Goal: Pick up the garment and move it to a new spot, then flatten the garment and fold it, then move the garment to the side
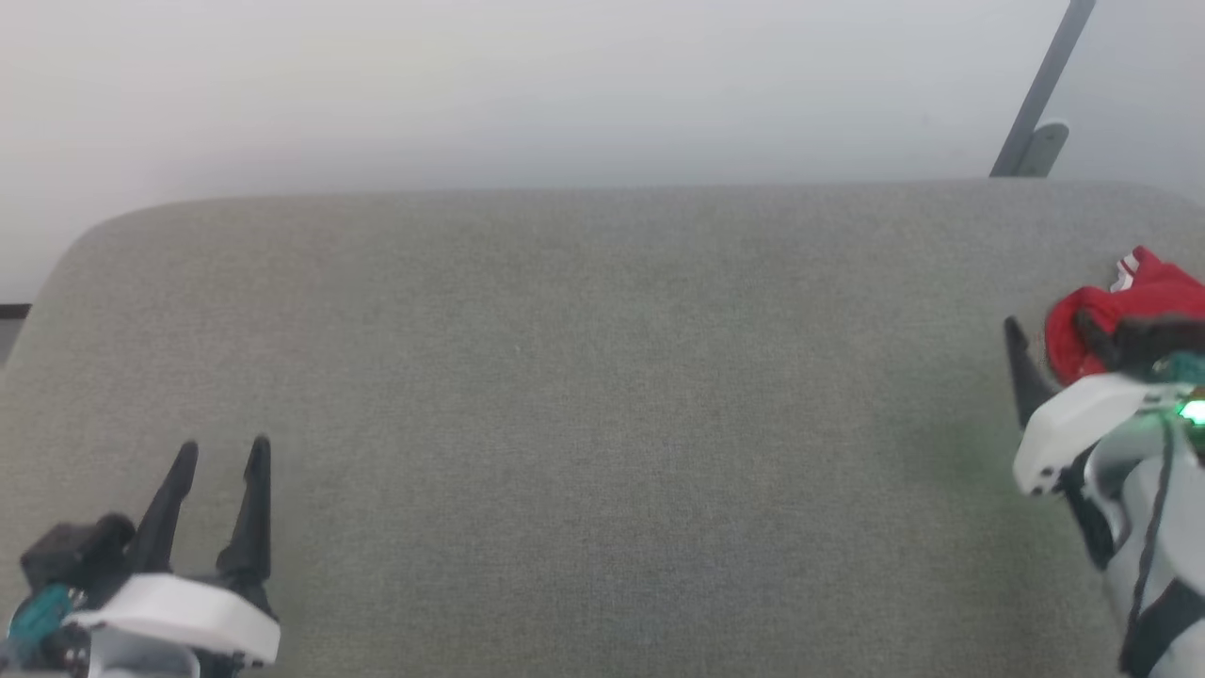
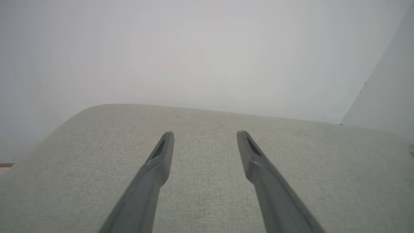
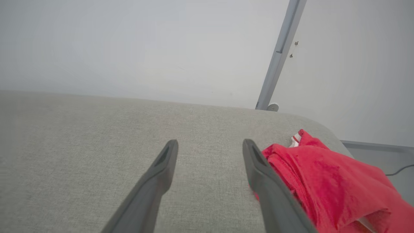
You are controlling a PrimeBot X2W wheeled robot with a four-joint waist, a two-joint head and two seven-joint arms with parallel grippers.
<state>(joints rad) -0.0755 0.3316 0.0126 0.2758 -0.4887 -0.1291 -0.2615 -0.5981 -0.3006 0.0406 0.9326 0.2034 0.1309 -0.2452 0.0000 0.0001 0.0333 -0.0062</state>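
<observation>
The garment [image 1: 1144,292] sits crumpled in a red heap at about 3 o'clock in the head view, near the rounded far right corner of the grey cloth-covered surface [image 1: 602,377]. A sliver of white trim pokes out at the heap's far end.

The right gripper [image 1: 1047,325] is just beside it, at roughly 4 o'clock. Its pale forearm comes in from the right edge with a green light [image 1: 1194,411] glowing on the wrist, and the dark fingers point toward 12 o'clock. The jaws stand spread, with bare grey cloth in the gap between them. In the right wrist view the heap lies outside the gap, at 4 o'clock, hard against the outer side of the right-hand finger. I cannot tell whether that finger actually touches the fabric or merely overlaps it.

The left gripper [image 1: 225,445] is low at 7 o'clock in the head view, well apart from the garment. Its white wrist housing is near the bottom edge and its fingers angle up toward 12 o'clock. Its jaws are spread too, holding nothing, and the tips are over plain grey cloth.

Beyond the surface is a pale wall, and a slanted grey metal pole [image 1: 1045,85] rises at 1 o'clock.
</observation>
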